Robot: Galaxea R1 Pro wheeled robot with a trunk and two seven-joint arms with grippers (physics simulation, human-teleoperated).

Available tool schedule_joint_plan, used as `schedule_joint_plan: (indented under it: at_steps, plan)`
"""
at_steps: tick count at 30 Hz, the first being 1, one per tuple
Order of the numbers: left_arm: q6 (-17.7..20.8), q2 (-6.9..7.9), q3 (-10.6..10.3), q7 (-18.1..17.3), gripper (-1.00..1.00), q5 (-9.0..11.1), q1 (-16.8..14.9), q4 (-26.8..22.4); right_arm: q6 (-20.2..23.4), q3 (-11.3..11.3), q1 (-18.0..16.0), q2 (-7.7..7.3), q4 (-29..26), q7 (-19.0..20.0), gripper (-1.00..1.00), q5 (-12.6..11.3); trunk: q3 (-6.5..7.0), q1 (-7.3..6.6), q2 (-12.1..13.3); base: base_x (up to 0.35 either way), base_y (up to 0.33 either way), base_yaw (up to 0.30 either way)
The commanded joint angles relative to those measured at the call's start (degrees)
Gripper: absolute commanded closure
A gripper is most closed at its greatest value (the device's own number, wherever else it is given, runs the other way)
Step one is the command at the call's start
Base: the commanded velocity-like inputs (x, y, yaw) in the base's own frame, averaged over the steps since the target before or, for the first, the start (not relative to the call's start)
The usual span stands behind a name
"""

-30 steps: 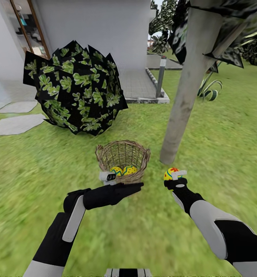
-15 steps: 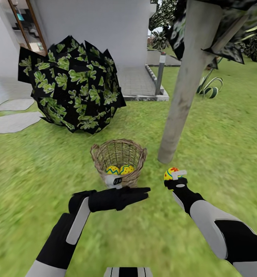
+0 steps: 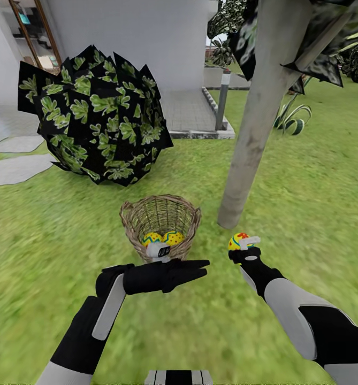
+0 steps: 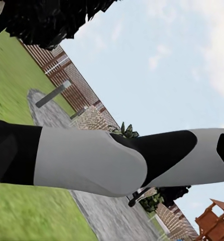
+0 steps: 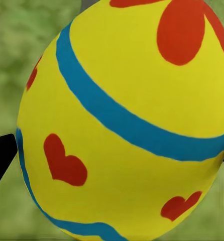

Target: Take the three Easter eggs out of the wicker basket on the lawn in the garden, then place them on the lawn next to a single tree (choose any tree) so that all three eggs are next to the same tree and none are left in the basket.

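Here, right pincer [image 3: 242, 244] gripping egg [image 3: 235, 241], near tree [image 3: 253, 117], two in basket [image 3: 130, 216]

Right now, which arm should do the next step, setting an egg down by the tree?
Right. The right gripper already holds an egg and sits over the lawn close to the base of the tree. The left gripper is at the wicker basket, where two eggs remain.

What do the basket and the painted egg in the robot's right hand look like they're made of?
The basket looks like brown woven wicker: open crisscross strands you can see through. The egg in the right hand looks smooth and hard, painted matte yellow with blue bands and red hearts; whether plastic, wood or real shell is unclear.
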Motion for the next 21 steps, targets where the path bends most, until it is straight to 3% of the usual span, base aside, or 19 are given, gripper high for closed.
schedule_joint_plan:
  at_steps: [1,10,21]
  plan:
    - [0.2,0.00,0.0,0.0,-1.00,0.3,0.0,0.0,0.3,-0.1,0.0,0.01,-0.1,-0.1,1.00,0.5,-0.27,0.01,0.0,0.000,0.000,0.000]
    - [0.0,-0.05,-0.2,0.0,-1.00,0.4,0.0,0.0,4.6,-0.1,-1.1,0.53,0.5,-3.9,1.00,1.8,-2.26,0.24,-0.2,0.000,0.000,0.000]
    - [0.0,-0.05,-0.2,0.0,-1.00,0.7,0.0,0.0,0.2,-0.1,-1.1,0.68,0.0,-3.8,1.00,1.8,-4.70,0.53,-0.3,0.000,0.000,0.000]
